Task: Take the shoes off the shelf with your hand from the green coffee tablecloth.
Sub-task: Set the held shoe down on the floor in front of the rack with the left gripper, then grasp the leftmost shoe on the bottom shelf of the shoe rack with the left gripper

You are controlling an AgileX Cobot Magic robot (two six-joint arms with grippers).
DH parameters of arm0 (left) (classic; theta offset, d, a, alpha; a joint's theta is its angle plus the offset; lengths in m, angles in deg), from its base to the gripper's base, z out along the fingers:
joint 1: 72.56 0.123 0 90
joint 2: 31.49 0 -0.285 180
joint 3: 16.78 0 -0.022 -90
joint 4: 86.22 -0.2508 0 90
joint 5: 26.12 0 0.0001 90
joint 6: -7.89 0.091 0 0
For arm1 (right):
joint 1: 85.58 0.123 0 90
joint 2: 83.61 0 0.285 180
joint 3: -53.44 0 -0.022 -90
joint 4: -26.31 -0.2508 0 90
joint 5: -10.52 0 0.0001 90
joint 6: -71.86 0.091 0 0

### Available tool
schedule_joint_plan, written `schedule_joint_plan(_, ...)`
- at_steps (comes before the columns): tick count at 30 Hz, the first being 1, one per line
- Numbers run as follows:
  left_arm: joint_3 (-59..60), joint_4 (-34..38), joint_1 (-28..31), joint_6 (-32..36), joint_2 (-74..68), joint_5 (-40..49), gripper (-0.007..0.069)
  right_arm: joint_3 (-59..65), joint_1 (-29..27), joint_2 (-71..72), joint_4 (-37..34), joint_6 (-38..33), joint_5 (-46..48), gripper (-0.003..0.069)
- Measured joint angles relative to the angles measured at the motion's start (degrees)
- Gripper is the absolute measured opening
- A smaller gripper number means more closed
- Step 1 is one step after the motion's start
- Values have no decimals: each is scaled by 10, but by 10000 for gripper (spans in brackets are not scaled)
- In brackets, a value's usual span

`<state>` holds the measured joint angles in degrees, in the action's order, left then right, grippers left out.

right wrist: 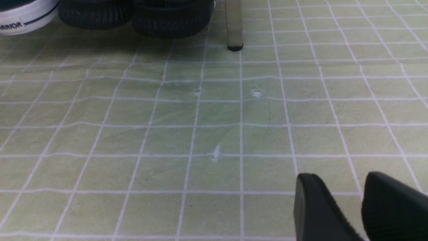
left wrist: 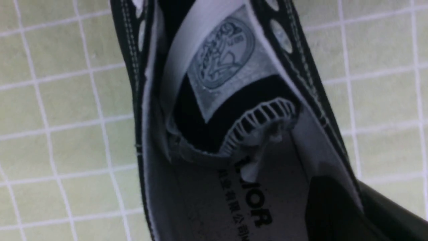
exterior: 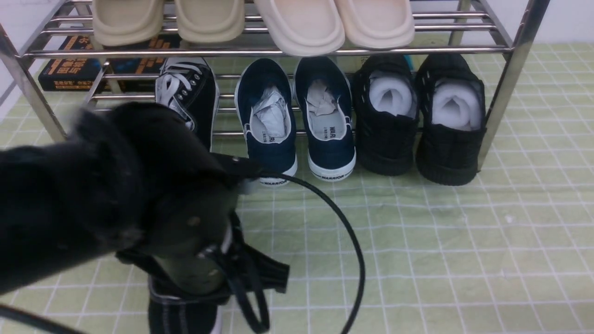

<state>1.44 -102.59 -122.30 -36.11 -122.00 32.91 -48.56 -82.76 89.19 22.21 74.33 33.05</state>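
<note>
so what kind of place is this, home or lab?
Probably a staged test setup, not a real hallway: a chrome shoe rack loaded with slippers and navy slip-ons stands on a green grid tablecloth, and the left gripper holds a black sneaker.

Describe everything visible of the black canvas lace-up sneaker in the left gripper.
The black canvas sneaker has white stitching, metal eyelets, a tongue bearing a grey woven label, and a pale insole printed with dark lettering. It is off the chrome tube rack, over the pale green grid tablecloth, at the front view's bottom edge. The left gripper is shut on its side wall, one finger inside. Whether its sole touches the cloth cannot be told.
</note>
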Motion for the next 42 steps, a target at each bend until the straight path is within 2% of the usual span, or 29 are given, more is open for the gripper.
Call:
schedule_joint_plan(9, 0, -3, -3, -9, -65, -55, 18, 0, 0, 0, 0, 0, 0, 237)
schedule_joint_plan(19, 0, -3, -3, -10, -82, -60, 41, 0, 0, 0, 0, 0, 0, 237)
schedule_joint_plan(23, 0, 4, -3, -10, -82, -61, 111, 0, 0, 0, 0, 0, 0, 237)
schedule_joint_plan(29, -22, 45, -3, -1, -52, -52, 295, 0, 0, 0, 0, 0, 0, 237)
schedule_joint_plan(31, -43, 43, -3, 2, -31, -36, 331, 0, 0, 0, 0, 0, 0, 237)
schedule_joint_plan(34, -77, 19, -3, 3, -1, -3, 346, 0, 0, 0, 0, 0, 0, 237)
schedule_joint_plan(38, -142, -49, 3, 3, 46, 64, 294, 0, 0, 0, 0, 0, 0, 237)
schedule_joint_plan(40, -170, -87, 24, 4, 72, 97, 206, 0, 0, 0, 0, 0, 0, 237)
schedule_joint_plan(41, -171, -90, 24, 4, 72, 99, 197, 0, 0, 0, 0, 0, 0, 237)
schedule_joint_plan(42, -181, -109, 50, 7, 84, 108, 126, 0, 0, 0, 0, 0, 0, 237)
